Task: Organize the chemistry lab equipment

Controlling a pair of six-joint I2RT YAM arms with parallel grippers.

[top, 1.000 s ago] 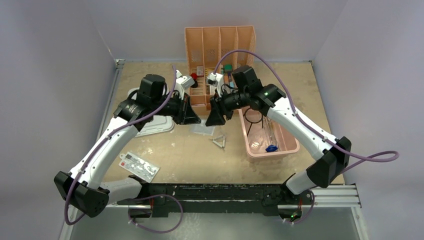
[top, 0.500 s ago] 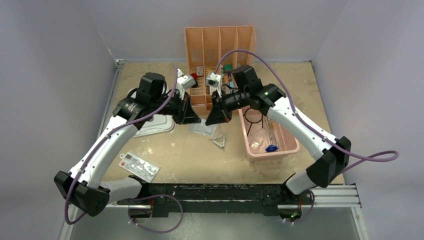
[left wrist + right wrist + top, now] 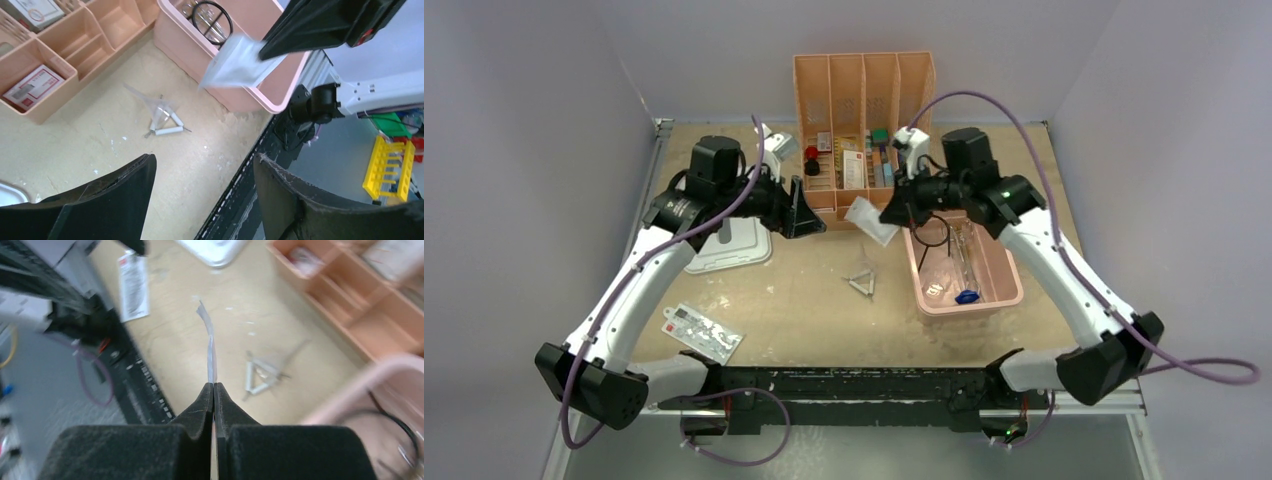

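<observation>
Clearing the left rim of the pink bin [image 3: 972,309] is the risk: the left tool [image 3: 205,165] hangs released and empty left of the bin, while the right tool [image 3: 214,386], clenched on one edge of the limp clear packet [image 3: 871,220] by that rim, may drop it outside, near the white triangle [image 3: 862,284].

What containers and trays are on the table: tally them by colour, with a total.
Peach: 1, divided organizer
Pink: 1, bin
White: 1, tray
Total: 3
</observation>
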